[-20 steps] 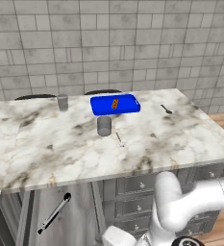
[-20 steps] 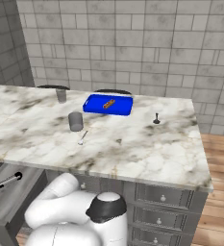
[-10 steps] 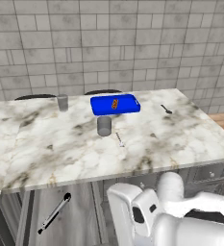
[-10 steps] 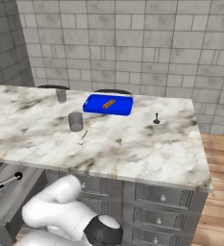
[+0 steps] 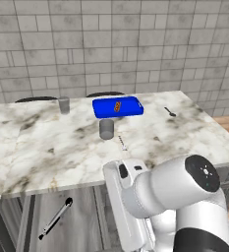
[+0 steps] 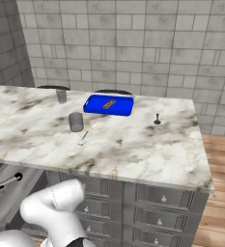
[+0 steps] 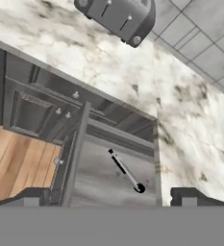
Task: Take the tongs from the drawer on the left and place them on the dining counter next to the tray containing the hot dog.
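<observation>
We find the long slim silver-grey tongs with black ends [image 5: 56, 225] lying flat on the floor of the wide shallow dark-grey drawer [image 5: 84, 216], which stands pulled out below the edge of the large white marble dining counter with grey-brown veining [image 5: 67, 147]. In the hand view the tongs [image 7: 125, 171] lie diagonally, apart from the drawer walls, with nothing else near them.

The two-finger gripper [image 7: 108, 194] hangs above the open drawer with its dark finger tips spread wide; it holds nothing and touches nothing.

On the counter, the bright blue flat rectangular tray with rounded corners [image 5: 106, 109] carries the small orange-brown hot dog [image 5: 117, 105]. A small grey cup [image 5: 106, 129] stands just in front of the tray, and bare marble lies to either side of it.

We judge the tongs to be light, rigid along their length and smooth-skinned, so liable to slip or swing if pinched near one end. Their two arms probably spring together under pressure. We recommend taking hold across the silver shaft near its middle, jaws square to the long axis, descending straight down so the fingers straddle both arms. The low profile on the drawer floor leaves little margin for the fingertips.
</observation>
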You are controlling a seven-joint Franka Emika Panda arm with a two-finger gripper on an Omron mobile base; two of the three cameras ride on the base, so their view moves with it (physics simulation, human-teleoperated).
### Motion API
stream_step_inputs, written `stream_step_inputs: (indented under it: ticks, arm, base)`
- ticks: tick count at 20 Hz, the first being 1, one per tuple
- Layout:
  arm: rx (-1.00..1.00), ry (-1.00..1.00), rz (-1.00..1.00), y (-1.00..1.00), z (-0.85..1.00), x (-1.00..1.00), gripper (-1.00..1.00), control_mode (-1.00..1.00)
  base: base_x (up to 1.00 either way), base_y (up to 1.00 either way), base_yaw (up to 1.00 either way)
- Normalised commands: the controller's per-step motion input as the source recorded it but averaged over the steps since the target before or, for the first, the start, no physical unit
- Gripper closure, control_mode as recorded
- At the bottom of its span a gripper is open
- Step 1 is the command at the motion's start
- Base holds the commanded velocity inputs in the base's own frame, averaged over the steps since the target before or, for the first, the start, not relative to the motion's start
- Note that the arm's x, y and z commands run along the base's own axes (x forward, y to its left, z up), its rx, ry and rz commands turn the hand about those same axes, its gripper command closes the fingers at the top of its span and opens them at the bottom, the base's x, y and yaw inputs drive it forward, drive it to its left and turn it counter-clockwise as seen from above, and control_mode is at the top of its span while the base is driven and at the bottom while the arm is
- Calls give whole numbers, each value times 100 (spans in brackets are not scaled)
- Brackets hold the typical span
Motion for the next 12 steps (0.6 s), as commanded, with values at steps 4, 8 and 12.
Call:
stream_step_inputs:
  ticks: [4, 8, 12]
  arm:
    - [0, 2, -30, 0, 0, 1, -100, -100]
    - [0, 15, -51, -4, 12, 1, -100, -100]
    - [0, 17, -40, -9, 16, 1, -100, -100]
  base:
    - [0, 0, 0]
    - [0, 0, 0]
    - [0, 0, 0]
